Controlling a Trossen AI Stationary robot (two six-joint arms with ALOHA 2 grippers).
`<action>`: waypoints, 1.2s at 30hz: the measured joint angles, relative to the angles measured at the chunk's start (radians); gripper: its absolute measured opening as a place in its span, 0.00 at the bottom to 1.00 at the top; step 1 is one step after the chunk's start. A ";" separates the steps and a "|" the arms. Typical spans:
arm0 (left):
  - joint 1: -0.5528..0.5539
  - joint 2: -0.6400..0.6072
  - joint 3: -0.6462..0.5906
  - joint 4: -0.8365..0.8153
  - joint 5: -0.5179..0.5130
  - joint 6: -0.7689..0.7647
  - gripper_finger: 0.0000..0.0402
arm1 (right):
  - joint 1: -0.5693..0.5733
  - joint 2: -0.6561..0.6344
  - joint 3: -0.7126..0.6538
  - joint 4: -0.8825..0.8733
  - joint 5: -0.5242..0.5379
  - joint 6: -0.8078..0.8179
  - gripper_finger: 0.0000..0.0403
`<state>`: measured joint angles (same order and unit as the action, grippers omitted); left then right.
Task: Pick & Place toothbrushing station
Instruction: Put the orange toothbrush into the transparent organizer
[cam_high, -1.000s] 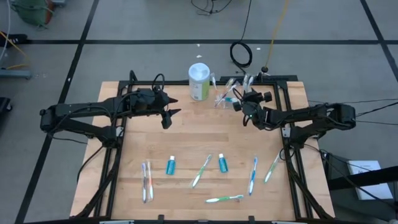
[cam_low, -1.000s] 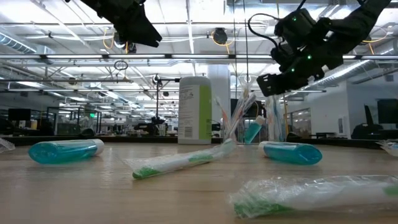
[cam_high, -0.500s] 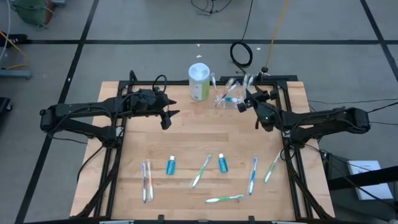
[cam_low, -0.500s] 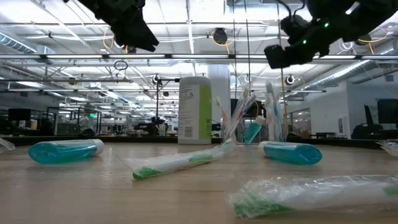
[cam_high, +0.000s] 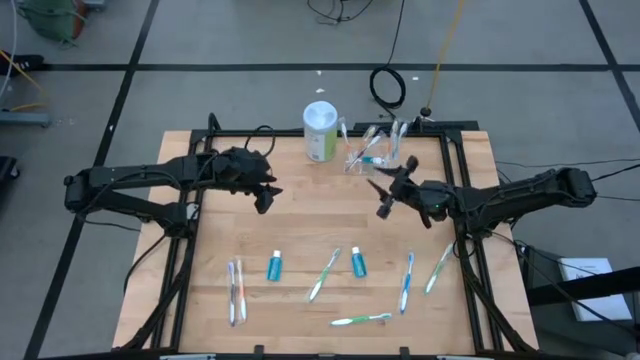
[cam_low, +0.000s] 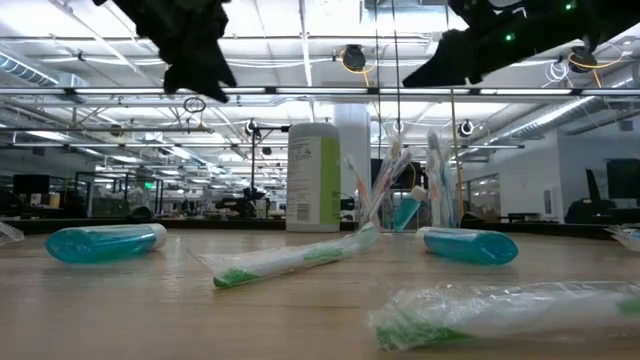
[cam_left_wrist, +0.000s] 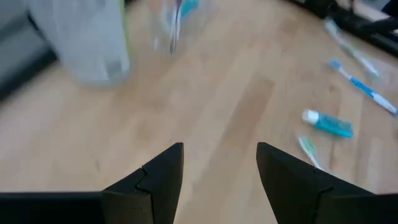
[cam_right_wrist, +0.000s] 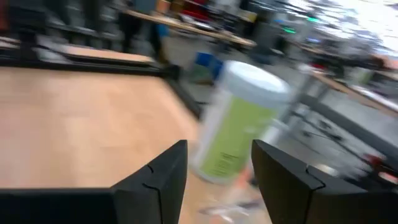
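Toothbrushing station (cam_high: 368, 150) stocked at table rear; right gripper (cam_high: 384, 195) and left gripper (cam_high: 268, 192) both open, empty, raised above table.

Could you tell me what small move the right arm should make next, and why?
Probably swing the right claw toward a loose toothbrush at the table's near edge. The claw is open and empty above bare wood, while the clear holder at the back already carries some items.

My fingers (cam_left_wrist: 168, 180) black; table (cam_high: 300, 220) light wood; bottle (cam_high: 320, 133) green, white cap; tubes (cam_high: 274, 266) blue.
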<state>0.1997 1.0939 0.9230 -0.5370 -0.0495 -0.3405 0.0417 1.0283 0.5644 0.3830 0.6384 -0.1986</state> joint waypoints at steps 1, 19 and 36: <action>0.000 0.000 0.000 -0.031 0.008 -0.032 0.52 | 0.000 0.000 0.000 0.001 -0.040 0.003 0.42; -0.446 0.058 0.001 -0.491 0.080 -0.797 0.52 | -0.001 0.000 0.000 0.002 -0.090 0.005 0.41; -0.597 0.345 0.000 -0.478 0.261 -0.891 0.52 | -0.023 0.000 0.000 0.148 -0.090 -0.045 0.41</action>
<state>-0.3971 1.4388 0.9230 -1.0152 0.2113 -1.2317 0.0190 1.0283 0.5644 0.5305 0.5488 -0.2440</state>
